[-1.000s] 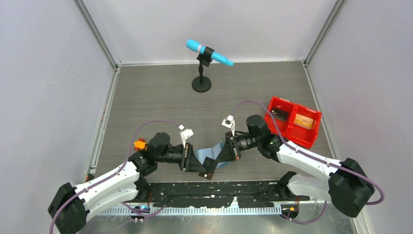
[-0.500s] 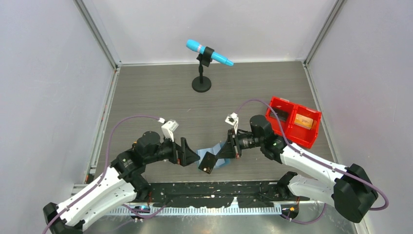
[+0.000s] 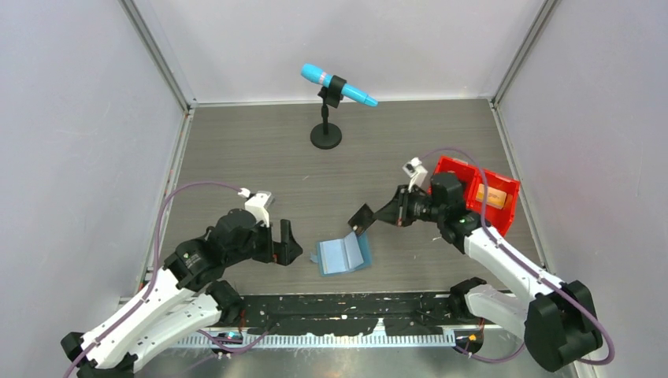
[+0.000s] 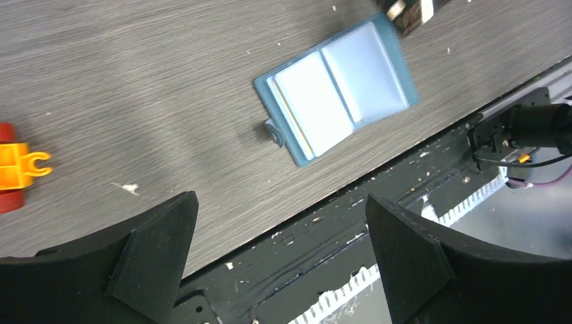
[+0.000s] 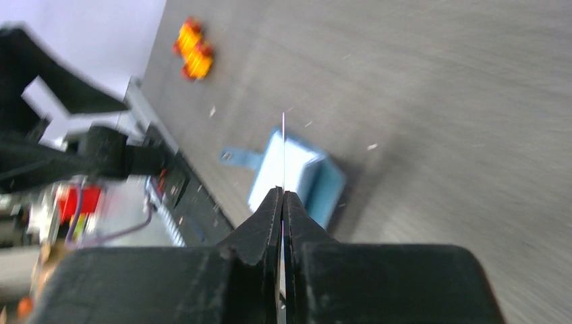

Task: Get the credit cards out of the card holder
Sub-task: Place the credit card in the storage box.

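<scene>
The teal-blue card holder (image 3: pixel 344 253) lies open and flat on the table, its pale blue pockets (image 4: pixel 337 84) facing up. A thin yellowish edge shows at the left pocket's slit. My right gripper (image 3: pixel 376 216) hovers above and to the right of it, shut on a dark credit card (image 3: pixel 361 219). In the right wrist view that card (image 5: pixel 283 152) appears edge-on as a thin line sticking out of the shut jaws (image 5: pixel 283 194). My left gripper (image 3: pixel 287 244) stands wide open to the left of the holder, with nothing between its fingers (image 4: pixel 280 199).
A red two-compartment bin (image 3: pixel 510 206) sits at the right, behind my right arm, with an orange-gold card (image 3: pixel 490 195) in its right compartment. A small orange toy (image 4: pixel 17 169) lies on the table to the left. A blue microphone on a stand (image 3: pixel 325 118) is at the back.
My left gripper opened and drew back to the left, off the holder. My right gripper pulled up and to the right with the dark card. The holder stayed flat and open on the table.
</scene>
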Motion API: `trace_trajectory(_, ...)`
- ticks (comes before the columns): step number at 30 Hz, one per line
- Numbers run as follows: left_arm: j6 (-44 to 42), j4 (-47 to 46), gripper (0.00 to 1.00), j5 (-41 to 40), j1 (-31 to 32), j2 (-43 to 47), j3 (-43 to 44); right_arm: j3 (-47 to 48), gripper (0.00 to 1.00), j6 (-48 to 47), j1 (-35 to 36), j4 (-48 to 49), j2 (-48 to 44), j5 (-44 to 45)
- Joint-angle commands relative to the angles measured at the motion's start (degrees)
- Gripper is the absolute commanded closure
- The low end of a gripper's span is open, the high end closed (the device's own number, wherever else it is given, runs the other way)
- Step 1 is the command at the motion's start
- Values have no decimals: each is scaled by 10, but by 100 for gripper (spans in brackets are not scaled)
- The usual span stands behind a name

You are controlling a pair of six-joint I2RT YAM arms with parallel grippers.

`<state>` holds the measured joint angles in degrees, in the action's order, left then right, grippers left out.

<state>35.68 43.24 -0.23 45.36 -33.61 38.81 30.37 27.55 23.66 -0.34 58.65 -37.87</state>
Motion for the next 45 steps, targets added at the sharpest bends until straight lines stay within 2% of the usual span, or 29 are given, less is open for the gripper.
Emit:
trace_trajectory(1,-29,80,1,-44,0,-13,63,39,95,4,-79,-30,-37,75)
trace_trajectory(6,-61,107,1,-51,0,-27,85,61,95,-6,-178,-61,-71,158)
trace_trajectory(10,-66,103,1,-37,0,-33,82,69,95,-9,-225,-64,-78,236)
trace_trajectory(15,-81,113,1,-26,0,-30,93,78,95,-16,-282,-57,-66,281)
trace_trajectory(26,-95,110,1,-31,0,-7,89,48,95,-19,-331,-4,-33,342)
trace_trajectory(45,-95,110,1,-31,0,-5,87,-24,95,41,-367,185,85,331)
